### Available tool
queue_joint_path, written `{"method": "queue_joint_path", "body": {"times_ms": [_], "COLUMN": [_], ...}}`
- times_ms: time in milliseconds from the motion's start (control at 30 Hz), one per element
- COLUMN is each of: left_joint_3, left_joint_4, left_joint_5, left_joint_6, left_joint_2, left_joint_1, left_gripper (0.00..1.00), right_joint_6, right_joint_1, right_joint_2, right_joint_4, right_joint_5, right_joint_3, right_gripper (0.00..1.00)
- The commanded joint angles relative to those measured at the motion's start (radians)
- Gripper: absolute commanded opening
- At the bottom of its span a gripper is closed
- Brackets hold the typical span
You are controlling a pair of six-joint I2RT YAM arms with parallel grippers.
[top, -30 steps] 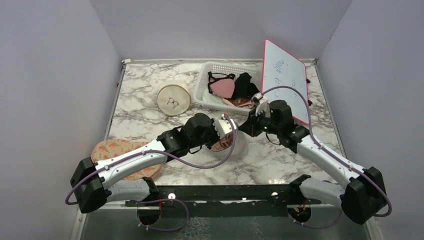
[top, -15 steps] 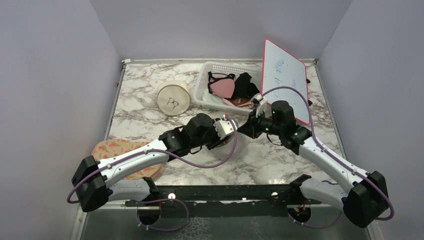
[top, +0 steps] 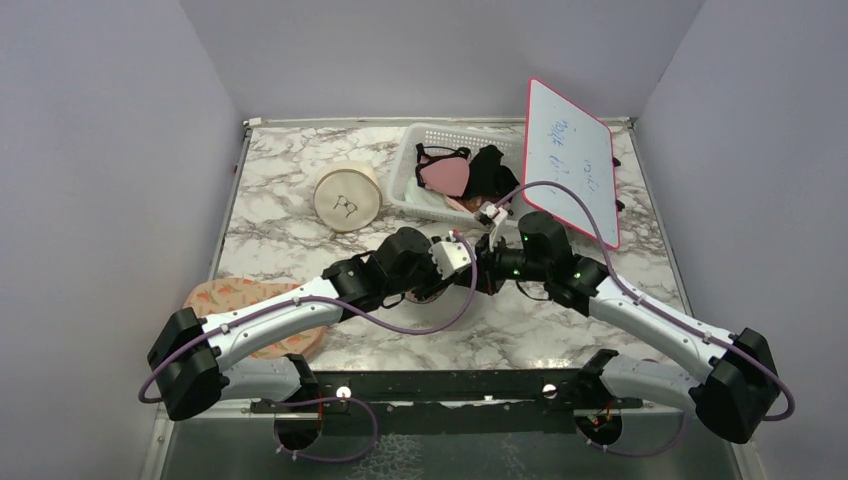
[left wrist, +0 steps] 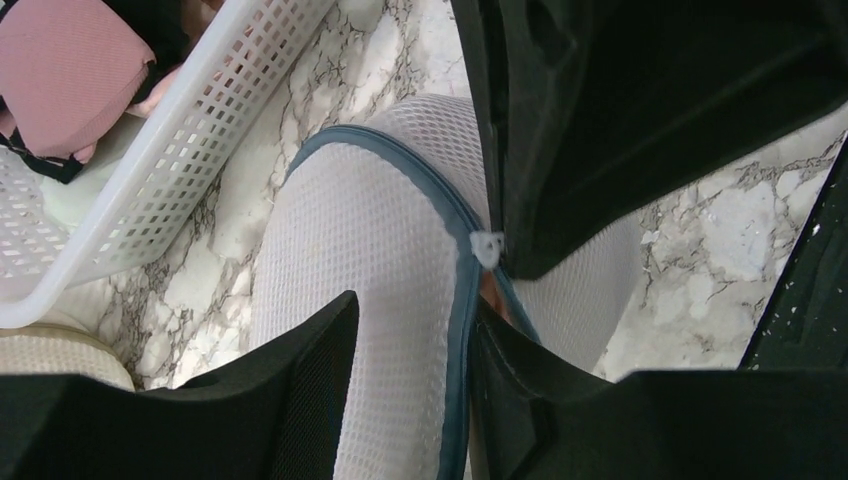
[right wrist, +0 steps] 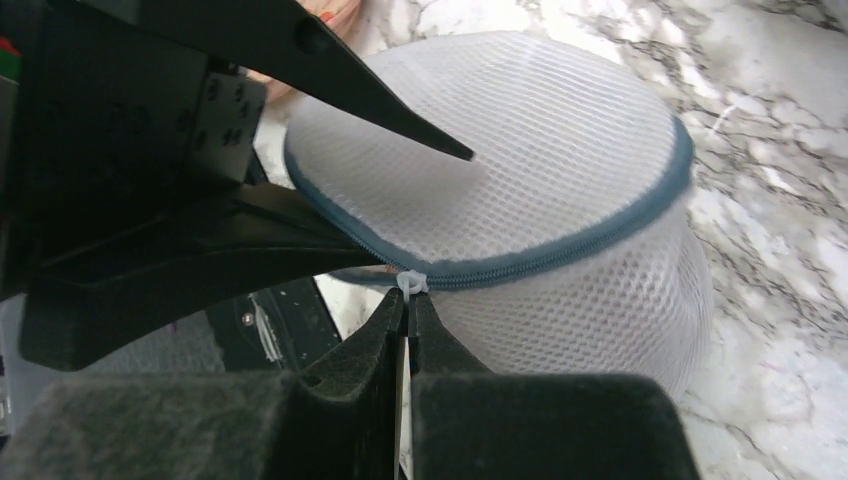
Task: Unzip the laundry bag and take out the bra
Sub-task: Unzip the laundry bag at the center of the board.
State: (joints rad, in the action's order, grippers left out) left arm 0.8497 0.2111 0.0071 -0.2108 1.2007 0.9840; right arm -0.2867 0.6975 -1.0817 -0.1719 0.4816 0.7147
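Currently the laundry bag [right wrist: 620,290] is sitting upright on the marble desk [top: 285,200], near its front middle, just in front of the white basket [top: 402,175] holding pink and black garments [top: 445,175]. The right hand [right wrist: 408,300] is pinching the small white zip pull [right wrist: 411,283] on the grey-blue zip ring [right wrist: 600,238], its jaws pressing fully together. The left hand [left wrist: 412,308] is standing partly open around the bag's rim beside that pull, one finger [right wrist: 370,92] lying over the mesh lid [right wrist: 520,130] and the other reaching under the ring, clamping nothing. A cream round case [top: 347,197] is resting further back on the left, and a peach pouch [top: 215,295] is lying partly under the left arm [top: 270,322].
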Motion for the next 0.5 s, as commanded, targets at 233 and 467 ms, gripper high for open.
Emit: {"method": "queue_joint_path", "body": {"times_ms": [233, 467], "left_joint_3": [-0.005, -0.021], "left_joint_4": [-0.019, -0.033], "left_joint_5": [-0.017, -0.045], "left_joint_6": [0.005, 0.001], "left_joint_2": [-0.059, -0.100], "left_joint_1": [0.004, 0.004], "left_gripper": [0.03, 0.00], "right_joint_6": [-0.014, 0.019], "right_joint_1": [0.058, -0.033], "right_joint_2": [0.001, -0.002], "right_joint_4": [0.004, -0.036], "right_joint_5": [-0.119, -0.138], "right_joint_3": [0.059, 0.041], "right_gripper": [0.01, 0.01]}}
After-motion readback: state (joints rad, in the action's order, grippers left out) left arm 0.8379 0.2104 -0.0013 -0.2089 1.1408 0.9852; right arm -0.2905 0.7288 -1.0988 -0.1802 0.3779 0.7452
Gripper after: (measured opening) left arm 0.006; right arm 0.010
